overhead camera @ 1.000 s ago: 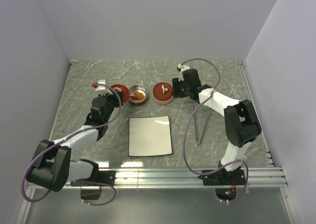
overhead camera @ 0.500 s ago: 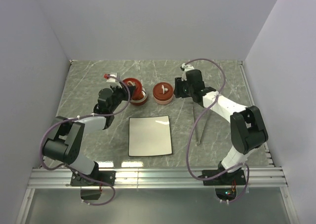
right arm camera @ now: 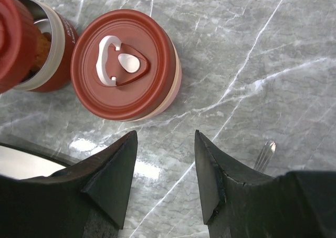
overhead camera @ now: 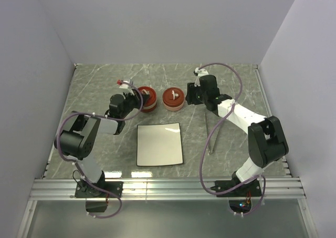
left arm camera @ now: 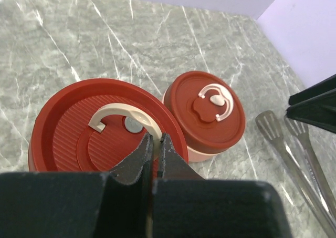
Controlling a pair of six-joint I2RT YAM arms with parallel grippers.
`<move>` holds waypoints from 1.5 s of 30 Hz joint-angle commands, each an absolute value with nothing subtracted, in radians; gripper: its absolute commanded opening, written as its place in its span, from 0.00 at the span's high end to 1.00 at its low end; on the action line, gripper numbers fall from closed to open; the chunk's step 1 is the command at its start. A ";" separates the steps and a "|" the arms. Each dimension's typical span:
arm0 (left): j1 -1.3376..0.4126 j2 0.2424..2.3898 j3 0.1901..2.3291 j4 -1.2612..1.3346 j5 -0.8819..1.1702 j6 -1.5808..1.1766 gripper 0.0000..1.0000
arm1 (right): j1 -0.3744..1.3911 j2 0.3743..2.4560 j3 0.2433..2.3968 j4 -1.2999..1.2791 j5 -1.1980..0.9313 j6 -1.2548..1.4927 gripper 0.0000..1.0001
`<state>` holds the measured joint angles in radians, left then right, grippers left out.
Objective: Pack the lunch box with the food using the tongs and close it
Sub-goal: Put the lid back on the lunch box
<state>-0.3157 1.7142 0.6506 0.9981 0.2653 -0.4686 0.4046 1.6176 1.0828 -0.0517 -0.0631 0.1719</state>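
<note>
Step in hand: closing. The left gripper [left arm camera: 155, 141] is clenched on the red lid [left arm camera: 79, 138], held over the lunch box [right arm camera: 60, 72], which contains the food [right arm camera: 44, 43]. The right gripper [right arm camera: 163, 164] is released and empty. The tongs [overhead camera: 212, 135] lie at 3 o'clock of the plate [overhead camera: 159, 143]. Next: seat the lid level, then release.

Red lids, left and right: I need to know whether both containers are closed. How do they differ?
The left lid is pinched by the shut left gripper; the right lid is untouched. The left lid sits askew off its container, whose steel rim and orange food show in the right wrist view; the right lid lies flat and seated. Both are round and red with a white loop handle.
</note>
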 commanded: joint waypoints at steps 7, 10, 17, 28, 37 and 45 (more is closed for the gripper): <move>-0.319 1.790 0.680 1.124 0.270 -0.497 1.00 | 0.397 1.554 1.065 -0.017 -0.051 0.179 0.45; -0.319 1.810 0.687 1.126 0.262 -0.503 0.99 | 0.396 1.548 1.062 -0.014 -0.055 0.179 0.45; -0.316 1.841 0.689 1.138 0.270 -0.532 0.99 | 0.397 1.540 1.052 -0.014 -0.055 0.178 0.45; -0.316 1.844 0.739 1.002 0.195 -0.532 1.00 | 0.397 1.542 1.057 -0.017 -0.066 0.176 0.45; -0.314 1.827 0.727 0.971 0.164 -0.532 1.00 | 0.397 1.555 1.065 -0.020 -0.074 0.172 0.45; -0.318 1.836 0.680 1.041 0.152 -0.531 1.00 | 0.399 1.551 1.062 -0.023 -0.072 0.173 0.45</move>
<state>-0.3161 1.8465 0.7063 1.0027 0.1825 -0.5396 0.4049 1.5833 1.0702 -0.0479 -0.0715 0.1741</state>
